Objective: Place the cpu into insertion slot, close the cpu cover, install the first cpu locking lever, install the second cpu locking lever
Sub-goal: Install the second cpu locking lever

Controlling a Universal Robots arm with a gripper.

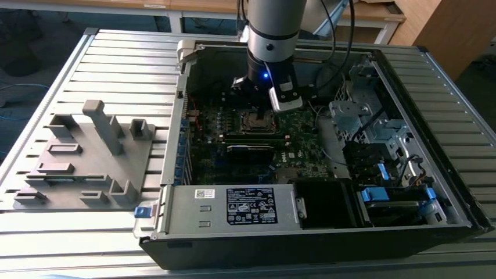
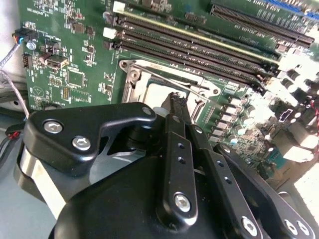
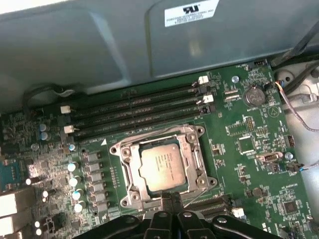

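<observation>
The cpu [image 3: 162, 167] lies flat in the insertion slot [image 3: 123, 150] on the green motherboard, its silver-grey top showing. The shiny cpu cover [image 3: 197, 162] is folded down around it as a frame. My gripper [image 3: 172, 197] is shut, its two black fingers pressed together with nothing between them. The tips stand at the socket's edge, on a side facing memory slots. In the second wrist view the shut gripper [image 2: 177, 98] hides part of the cpu cover [image 2: 133, 73]. In the exterior view the arm hangs over the insertion slot [image 1: 257, 121] inside the open computer case.
Long black memory slots [image 3: 134, 117] run beside the socket. A grey power supply box [image 1: 232, 206] fills the case's near end, and a drive cage [image 1: 364, 116] with cables stands at the exterior view's right. A grey fixture [image 1: 85, 151] sits on the table outside the case.
</observation>
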